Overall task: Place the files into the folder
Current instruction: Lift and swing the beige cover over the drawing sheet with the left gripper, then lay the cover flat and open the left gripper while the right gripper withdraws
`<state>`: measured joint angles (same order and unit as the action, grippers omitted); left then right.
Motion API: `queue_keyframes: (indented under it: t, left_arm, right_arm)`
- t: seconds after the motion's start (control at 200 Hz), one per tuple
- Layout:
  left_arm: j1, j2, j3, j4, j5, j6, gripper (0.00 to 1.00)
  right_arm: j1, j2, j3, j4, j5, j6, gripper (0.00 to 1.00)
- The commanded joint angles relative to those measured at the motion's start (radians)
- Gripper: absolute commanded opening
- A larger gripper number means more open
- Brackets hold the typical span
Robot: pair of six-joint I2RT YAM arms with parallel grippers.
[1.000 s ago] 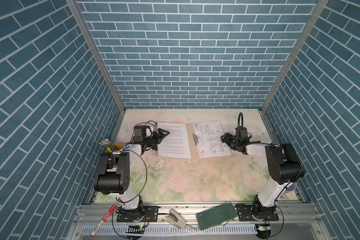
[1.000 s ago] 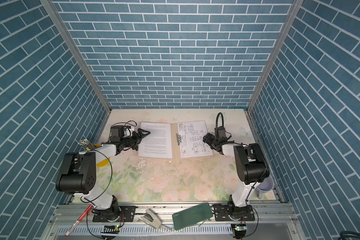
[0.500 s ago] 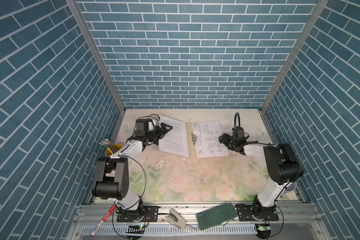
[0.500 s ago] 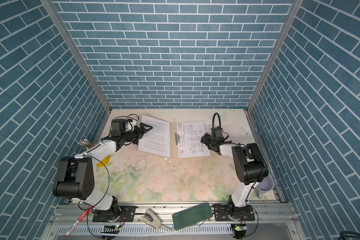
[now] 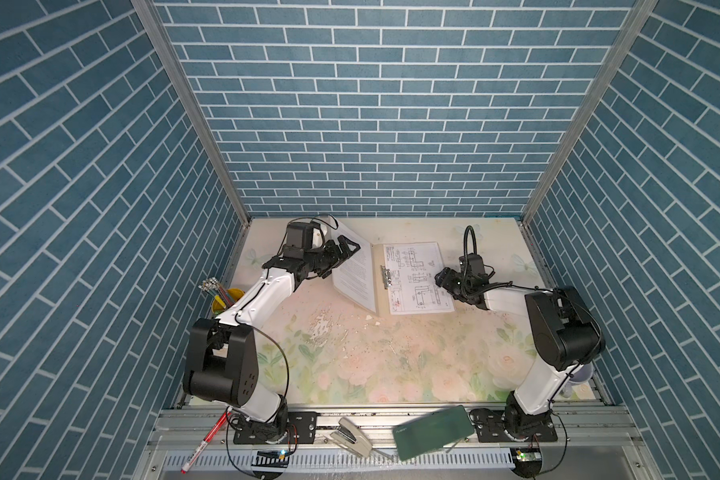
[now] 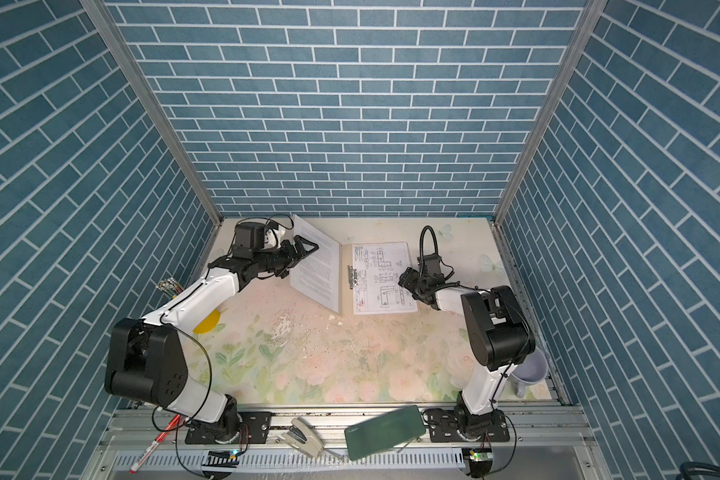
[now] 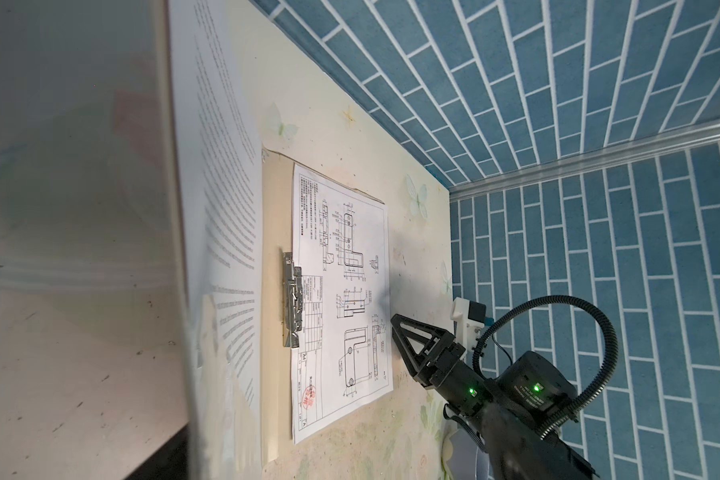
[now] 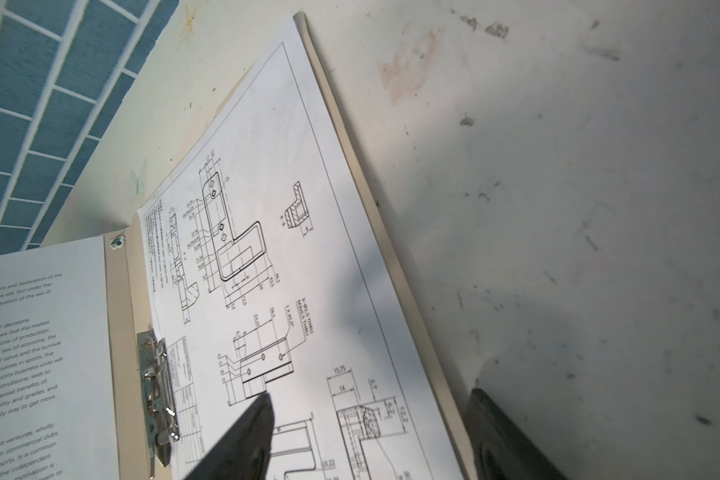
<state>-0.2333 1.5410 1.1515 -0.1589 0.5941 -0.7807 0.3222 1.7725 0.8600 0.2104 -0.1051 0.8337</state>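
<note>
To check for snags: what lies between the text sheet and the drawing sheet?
The metal clip, on a bare tan strip of the folder along its spine. Both wrist views show it.

Bright, even overhead light fills both top views; the table (image 5: 391, 365) looks pale and slightly washed out, with soft, short shadows. The wall (image 5: 391, 124) lines splay toward the frame edges. In the left wrist view the raised folder (image 7: 71, 208) is a steep white strip with its text lines visible. In the right wrist view the drawing sheet (image 8: 267, 208) is sharp, crossed by a soft shadow; the right gripper (image 8: 371, 392) is dark and blurred.
</note>
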Motion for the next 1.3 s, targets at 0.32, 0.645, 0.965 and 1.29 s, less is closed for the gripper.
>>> queue_keyframes:
  t: [0.32, 0.645, 0.965, 1.29]
  left_arm:
    - [-0.178, 0.073, 0.187, -0.086, -0.083, 0.042, 1.00]
    - [-0.318, 0.245, 0.400, -0.140, -0.043, 0.082, 1.00]
    - [-0.322, 0.268, 0.402, -0.148, -0.076, 0.104, 1.00]
    - [-0.317, 0.335, 0.462, -0.171, -0.101, 0.085, 1.00]
  right_arm:
    - [0.028, -0.004, 0.004, -0.126, -0.013, 0.067, 0.73]
    - [-0.019, -0.188, -0.040, -0.305, 0.097, 0.010, 0.76]
    - [-0.126, -0.525, -0.120, -0.476, 0.273, -0.160, 0.85]
    - [-0.145, -0.533, -0.055, -0.516, 0.377, -0.373, 0.89]
